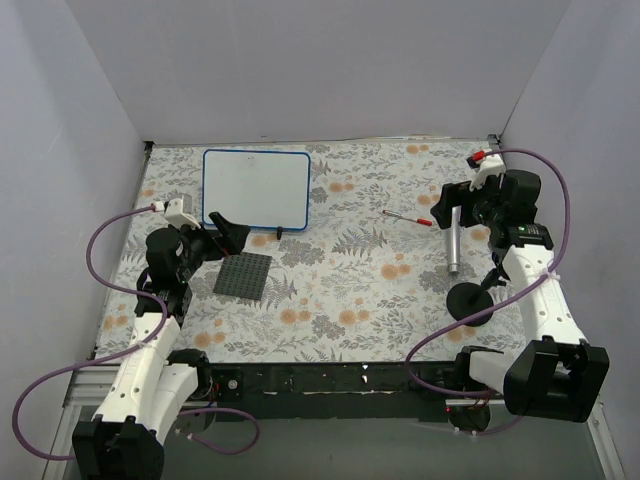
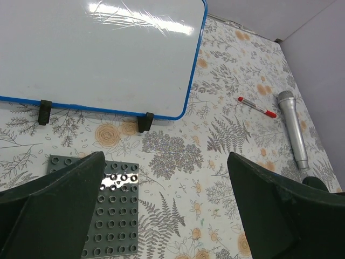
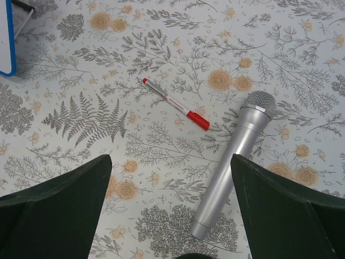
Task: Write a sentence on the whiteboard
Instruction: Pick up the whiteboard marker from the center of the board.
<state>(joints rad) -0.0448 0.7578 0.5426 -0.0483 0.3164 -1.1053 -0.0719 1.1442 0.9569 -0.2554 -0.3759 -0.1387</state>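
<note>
the blank, blue-rimmed white whiteboard (image 2: 97, 59) stands on black clips (image 2: 143, 122) just beyond the released left fingers (image 2: 59, 194); no sentence yet. the right fingers (image 3: 59, 199), also spread, should straddle the thin red-capped marker pen (image 3: 175, 104) lying ahead between them. the silver microphone (image 3: 229, 162) beside it risks being nudged.

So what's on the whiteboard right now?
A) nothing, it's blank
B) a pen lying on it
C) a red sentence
A: the whiteboard shows a bare white face with no lettering, and the red pen lies well apart from it.
</note>
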